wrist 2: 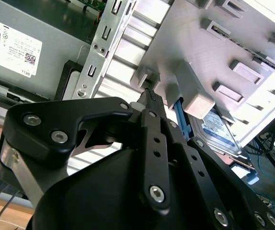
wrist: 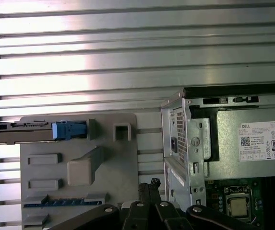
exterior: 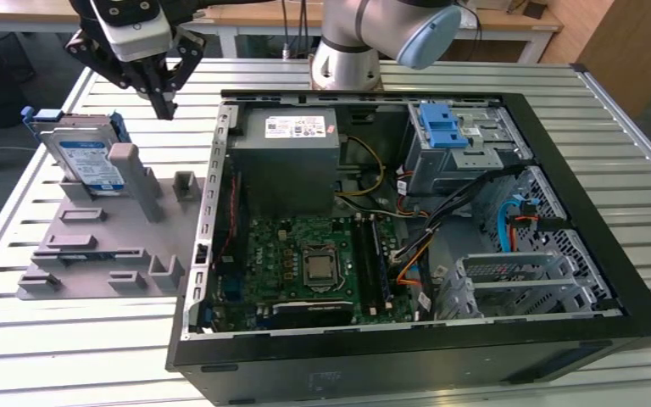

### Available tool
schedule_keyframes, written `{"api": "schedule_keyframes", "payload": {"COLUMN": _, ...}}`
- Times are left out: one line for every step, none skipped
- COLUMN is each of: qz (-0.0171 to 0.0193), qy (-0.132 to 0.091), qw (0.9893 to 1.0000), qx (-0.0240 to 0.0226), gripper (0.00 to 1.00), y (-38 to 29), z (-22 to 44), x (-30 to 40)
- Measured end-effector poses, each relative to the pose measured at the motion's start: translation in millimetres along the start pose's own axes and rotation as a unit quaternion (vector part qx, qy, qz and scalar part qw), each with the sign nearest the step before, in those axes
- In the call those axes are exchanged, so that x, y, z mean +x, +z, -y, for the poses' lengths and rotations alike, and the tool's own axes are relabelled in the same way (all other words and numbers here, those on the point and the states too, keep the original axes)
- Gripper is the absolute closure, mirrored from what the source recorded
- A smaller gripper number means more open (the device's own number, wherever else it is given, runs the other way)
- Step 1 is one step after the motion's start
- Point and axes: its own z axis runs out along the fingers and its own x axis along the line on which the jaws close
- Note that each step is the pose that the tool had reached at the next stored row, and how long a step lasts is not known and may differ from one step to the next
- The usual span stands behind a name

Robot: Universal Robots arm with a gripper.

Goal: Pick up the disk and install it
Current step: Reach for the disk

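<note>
My gripper (exterior: 169, 106) hangs with its two fingers pressed together and nothing between them; both wrist views show the tips (wrist 2: 149, 96) (wrist: 150, 184) meeting in one point. It sits in the air over the edge of the single grey holder plate (exterior: 99, 254), on the side of the plate that faces the computer case, and it touches nothing. The one disk (exterior: 82, 157) is not in my grasp: it stands on its short edge in a slot at the far end of the plate, beside an upright grey post, its blue-and-white label facing out and its blue bracket around it. In the first wrist view I see the disk (wrist: 31, 132) edge-on across the plate's end, apart from my fingertips; in the second wrist view it (wrist 2: 219, 127) shows behind the post. The plate lies flat on one slatted metal table (exterior: 77, 339). Just beside the plate, on the exterior view's right, lies one open computer case (exterior: 597, 212). Inside it, nearest the plate, are one grey power supply box (exterior: 292, 157) with a white sticker and one green circuit board (exterior: 303, 263); farther from the plate is one silver drive cage (exterior: 450, 136) with a blue latch. Beyond the case rises my one arm (exterior: 371, 34).
</note>
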Motion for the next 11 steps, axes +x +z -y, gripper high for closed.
{"api": "schedule_keyframes", "payload": {"qz": 0.0, "qy": 0.0, "qw": 1.0, "qx": 0.0, "gripper": 0.89, "y": 0.0, "z": 0.0, "x": 0.3}}
{"api": "schedule_keyframes", "payload": {"qz": 0.0, "qy": 0.0, "qw": 1.0, "qx": 0.0, "gripper": 0.89, "y": 0.0, "z": 0.1, "x": 0.7}}
{"api": "schedule_keyframes", "payload": {"qz": 0.0, "qy": 0.0, "qw": 1.0, "qx": 0.0, "gripper": 0.89, "y": 0.0, "z": 0.1, "x": 1.1}}
{"api": "schedule_keyframes", "payload": {"qz": 0.0, "qy": 0.0, "qw": 1.0, "qx": 0.0, "gripper": 0.89, "y": 0.0, "z": 0.1, "x": 1.5}}
{"api": "schedule_keyframes", "payload": {"qz": 0.0, "qy": 0.0, "qw": 1.0, "qx": 0.0, "gripper": 0.89, "y": -0.1, "z": 0.2, "x": 1.9}}
{"api": "schedule_keyframes", "payload": {"qz": 0.0, "qy": 0.0, "qw": 1.0, "qx": 0.0, "gripper": 0.89, "y": 0.0, "z": 0.2, "x": 2.3}}
{"api": "schedule_keyframes", "payload": {"qz": 0.0, "qy": 0.0, "qw": 1.0, "qx": 0.0, "gripper": 0.89, "y": -0.1, "z": 0.2, "x": 2.6}}
{"api": "schedule_keyframes", "payload": {"qz": 0.0, "qy": 0.0, "qw": 1.0, "qx": 0.0, "gripper": 0.89, "y": 0.0, "z": 0.2, "x": 2.9}}
{"api": "schedule_keyframes", "payload": {"qz": 0.0, "qy": 0.0, "qw": 1.0, "qx": 0.0, "gripper": 0.89, "y": 0.0, "z": 0.3, "x": 3.2}}
{"api": "schedule_keyframes", "payload": {"qz": 0.0, "qy": 0.0, "qw": 1.0, "qx": 0.0, "gripper": 0.89, "y": -0.1, "z": 0.3, "x": 3.5}}
{"api": "schedule_keyframes", "payload": {"qz": 0.0, "qy": 0.0, "qw": 1.0, "qx": 0.0, "gripper": 0.89, "y": -0.1, "z": 0.3, "x": 3.8}}
